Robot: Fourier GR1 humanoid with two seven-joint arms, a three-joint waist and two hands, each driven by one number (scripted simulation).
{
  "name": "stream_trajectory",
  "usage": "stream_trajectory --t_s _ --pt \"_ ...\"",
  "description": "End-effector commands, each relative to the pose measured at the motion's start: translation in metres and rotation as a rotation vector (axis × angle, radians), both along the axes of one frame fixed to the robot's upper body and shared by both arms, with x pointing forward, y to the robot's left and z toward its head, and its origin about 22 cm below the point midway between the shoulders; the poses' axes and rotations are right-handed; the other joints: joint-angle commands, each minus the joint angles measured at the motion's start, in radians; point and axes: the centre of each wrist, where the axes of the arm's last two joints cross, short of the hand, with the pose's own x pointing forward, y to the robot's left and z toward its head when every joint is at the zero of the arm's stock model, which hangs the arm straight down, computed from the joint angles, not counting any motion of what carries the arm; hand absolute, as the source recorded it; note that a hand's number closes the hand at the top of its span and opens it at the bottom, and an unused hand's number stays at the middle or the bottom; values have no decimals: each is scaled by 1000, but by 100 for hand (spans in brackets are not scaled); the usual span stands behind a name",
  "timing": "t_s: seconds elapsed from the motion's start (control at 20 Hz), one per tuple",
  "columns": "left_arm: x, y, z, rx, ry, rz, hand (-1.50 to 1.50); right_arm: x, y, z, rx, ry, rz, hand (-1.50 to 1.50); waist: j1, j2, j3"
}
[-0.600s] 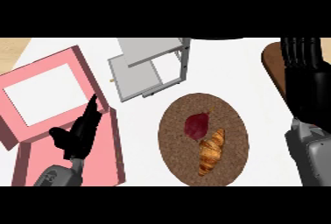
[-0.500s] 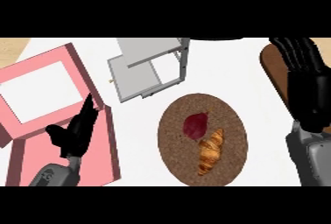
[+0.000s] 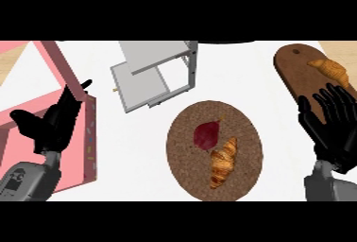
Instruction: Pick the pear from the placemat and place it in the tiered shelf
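Observation:
A dark red pear [image 3: 207, 134] lies on the round brown placemat [image 3: 188, 165] in the middle of the counter, beside a croissant [image 3: 223, 162]. The grey tiered shelf [image 3: 155, 73] stands behind the placemat, toward the top centre. My right hand [image 3: 333, 127] is open at the right, fingers up, well to the right of the placemat. My left hand [image 3: 52, 124] is open at the left, fingers straight, over the pink box. Neither hand touches the pear.
A pink box [image 3: 77, 90] with an open lid takes up the left side. A brown wooden board [image 3: 296, 66] with a second croissant [image 3: 331, 70] lies at the top right, behind my right hand.
The view has shifted, so the placemat, shelf and box sit differently in the picture. My right hand shows lower and closer in at the right. The pear has not moved on the placemat.

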Motion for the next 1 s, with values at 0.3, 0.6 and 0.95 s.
stream_trajectory --t_s 0.3,0.6,0.95 --pt "3 9 34 -2 36 -44 0 -74 44 -3 -18 -4 180 -150 19 -6 -8" --pt "9 -6 35 3 7 -39 0 -85 20 3 -328 407 370 -150 33 0 -14" --pt "14 -14 40 25 5 -68 0 -72 4 36 -692 741 265 -150 59 5 -17"
